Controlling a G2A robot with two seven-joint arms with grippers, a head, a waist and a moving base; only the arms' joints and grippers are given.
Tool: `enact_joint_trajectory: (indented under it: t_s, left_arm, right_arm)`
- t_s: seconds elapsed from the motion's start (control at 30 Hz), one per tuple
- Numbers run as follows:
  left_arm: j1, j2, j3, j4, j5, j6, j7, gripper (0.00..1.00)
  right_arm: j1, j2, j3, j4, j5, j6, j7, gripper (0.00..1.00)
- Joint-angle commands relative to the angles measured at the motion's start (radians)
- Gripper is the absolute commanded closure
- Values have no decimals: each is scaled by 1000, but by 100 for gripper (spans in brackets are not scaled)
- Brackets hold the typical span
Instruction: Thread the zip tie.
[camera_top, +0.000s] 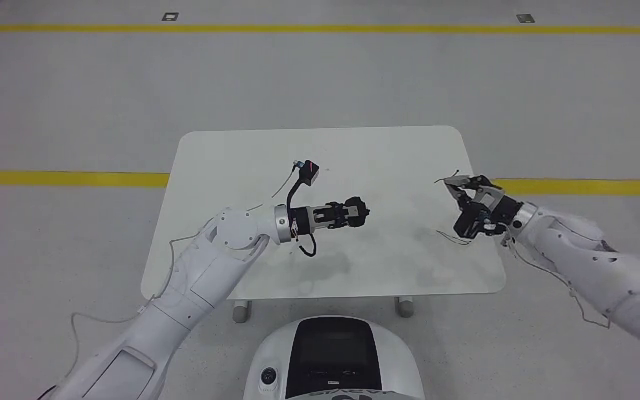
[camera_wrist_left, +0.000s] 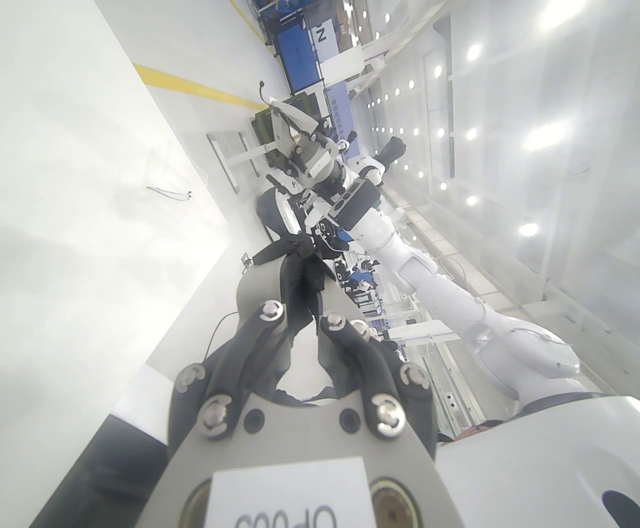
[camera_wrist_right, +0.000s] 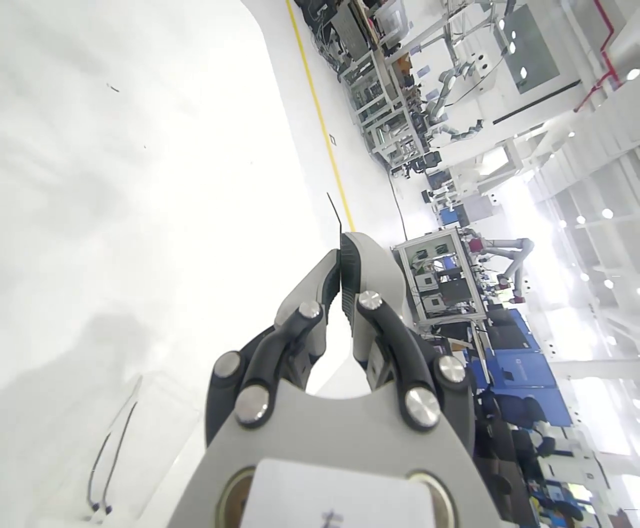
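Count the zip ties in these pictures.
3. One zip tie is pinched in the right gripper, its tip sticking out; two other zip ties lie on the table nearby. More may be hidden.

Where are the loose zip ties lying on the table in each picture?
Top view: the loose zip ties lie on the table near its right edge, close to the right pincer.
Left wrist view: the loose zip ties are far off on the table, thin and dark.
Right wrist view: the loose zip ties are on the table, near the camera.
Shared landmark: the right pincer, shut on a third zip tie.
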Motion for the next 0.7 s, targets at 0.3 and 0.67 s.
enact_joint_trajectory:
  t_s: [0.3, 0.67]
  left_arm:
    - [0, 0, 0, 0, 0, 0, 0, 100]
    - [0, 0, 0, 0, 0, 0, 0, 100]
  right_arm:
    - [0, -1, 10, -14, 0, 28, -1, 100]
    - [168, 54, -264, 20, 0, 375, -95, 100]
